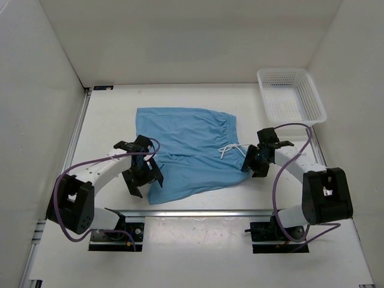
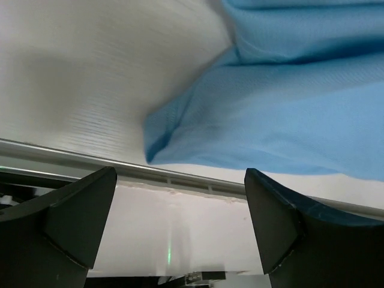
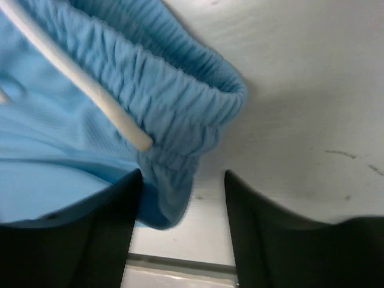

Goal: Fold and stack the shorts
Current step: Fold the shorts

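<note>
Lying spread flat mid-desk [image 1: 108, 120], the sky-blue shorts [image 1: 186, 150] sit between both arms, waistband and white drawstring [image 1: 231, 150] toward the right. Left jaws stand wide apart at the near-left hem corner, holding nothing. Right jaws are partly apart, the waistband's corner beside one finger, unclamped. A mesh basket [image 1: 291, 96] sits far right

Spread on the middle of the table [image 1: 108, 120]: shorts [image 1: 186, 150], waistband [image 1: 231, 129] to the right, leg hems to the left. On the fabric just inside the waistband, the drawstring [image 1: 231, 150]. In the far right corner, well apart from the shorts, a mesh basket [image 1: 317, 102]. At the near left corner of the shorts, by a leg hem, the left gripper [image 1: 146, 183]. At the near end of the waistband, the right gripper [image 1: 253, 170].
</note>
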`<state>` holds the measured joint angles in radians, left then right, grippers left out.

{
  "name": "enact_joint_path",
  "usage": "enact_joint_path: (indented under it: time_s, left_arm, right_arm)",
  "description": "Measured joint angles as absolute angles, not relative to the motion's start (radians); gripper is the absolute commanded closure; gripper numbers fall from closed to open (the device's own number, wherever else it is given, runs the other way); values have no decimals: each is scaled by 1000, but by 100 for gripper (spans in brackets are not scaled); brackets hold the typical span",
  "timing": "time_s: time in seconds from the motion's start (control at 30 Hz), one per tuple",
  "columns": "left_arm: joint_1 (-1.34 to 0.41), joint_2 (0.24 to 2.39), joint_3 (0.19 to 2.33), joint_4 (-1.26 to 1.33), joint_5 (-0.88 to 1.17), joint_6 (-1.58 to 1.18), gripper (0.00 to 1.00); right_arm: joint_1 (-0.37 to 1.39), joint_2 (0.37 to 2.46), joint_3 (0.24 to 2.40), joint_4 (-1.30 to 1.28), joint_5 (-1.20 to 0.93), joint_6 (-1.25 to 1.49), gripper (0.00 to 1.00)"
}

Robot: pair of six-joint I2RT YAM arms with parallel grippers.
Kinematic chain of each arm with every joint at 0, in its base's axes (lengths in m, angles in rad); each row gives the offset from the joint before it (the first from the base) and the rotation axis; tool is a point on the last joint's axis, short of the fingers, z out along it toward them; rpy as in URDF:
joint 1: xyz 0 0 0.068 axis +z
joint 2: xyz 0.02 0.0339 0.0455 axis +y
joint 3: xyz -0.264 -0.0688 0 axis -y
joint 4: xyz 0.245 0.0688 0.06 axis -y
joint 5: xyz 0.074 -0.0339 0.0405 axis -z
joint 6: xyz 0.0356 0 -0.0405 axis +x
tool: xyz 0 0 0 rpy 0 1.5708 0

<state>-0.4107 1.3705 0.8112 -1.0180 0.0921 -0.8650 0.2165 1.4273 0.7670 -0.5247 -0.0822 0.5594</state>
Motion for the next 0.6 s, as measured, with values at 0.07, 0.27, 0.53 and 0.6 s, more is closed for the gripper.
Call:
enact_joint_path:
  time_s: [0.07,0.27,0.53,0.6]
  left_arm:
    - [-419,1354,811,-1014,99,-888,0]
    - [-438,1346,737,-941,138,-963,4]
    - [-514,1485,712,-882,166,-1042,52]
    - [-514,1505,726,-883,166,-1042,78]
  right_arm:
    - [216,1400,741,-525,-82,564,25]
    - [216,1362,732,-508,-85,574,18]
    - [180,1361,683,-477,-112,577,34]
    - [175,1361,672,-466,-115,581,45]
